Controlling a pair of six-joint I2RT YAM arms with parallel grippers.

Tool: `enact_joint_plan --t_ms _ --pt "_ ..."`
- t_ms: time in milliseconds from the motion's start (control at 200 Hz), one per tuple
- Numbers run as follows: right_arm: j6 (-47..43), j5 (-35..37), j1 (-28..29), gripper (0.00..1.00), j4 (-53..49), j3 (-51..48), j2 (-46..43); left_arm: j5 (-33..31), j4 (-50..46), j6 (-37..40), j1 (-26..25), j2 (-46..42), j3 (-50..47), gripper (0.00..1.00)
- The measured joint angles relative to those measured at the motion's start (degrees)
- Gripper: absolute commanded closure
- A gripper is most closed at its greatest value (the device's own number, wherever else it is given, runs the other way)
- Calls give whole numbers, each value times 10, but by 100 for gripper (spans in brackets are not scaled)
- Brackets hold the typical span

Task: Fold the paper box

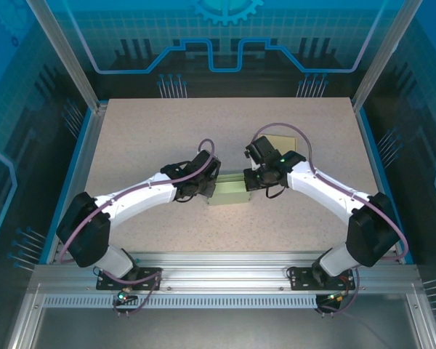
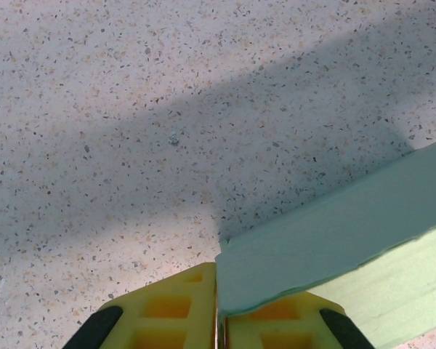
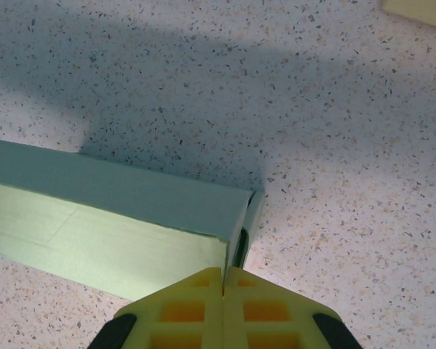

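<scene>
The pale green paper box (image 1: 229, 193) lies in the middle of the table between my two grippers. My left gripper (image 1: 212, 187) is at its left end; in the left wrist view the yellow fingers (image 2: 167, 316) are closing on the thin edge of the box's end wall (image 2: 334, 233). My right gripper (image 1: 251, 182) is at the right end. There the gripper (image 3: 224, 280) is shut on the box's end panel (image 3: 116, 211), with a narrow flap standing just beside it.
A tan flat sheet (image 1: 282, 139) lies behind the right gripper; its corner (image 3: 421, 11) is at the top right of the right wrist view. Speckled tabletop (image 1: 145, 138) spreads all around, bounded by blue rails and metal posts.
</scene>
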Motion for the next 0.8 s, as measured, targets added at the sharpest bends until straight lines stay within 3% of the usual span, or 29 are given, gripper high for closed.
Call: enact_joint_plan --t_ms 800 --pt "0 53 7 100 -24 10 13 0 10 -23 -8 3 0 88"
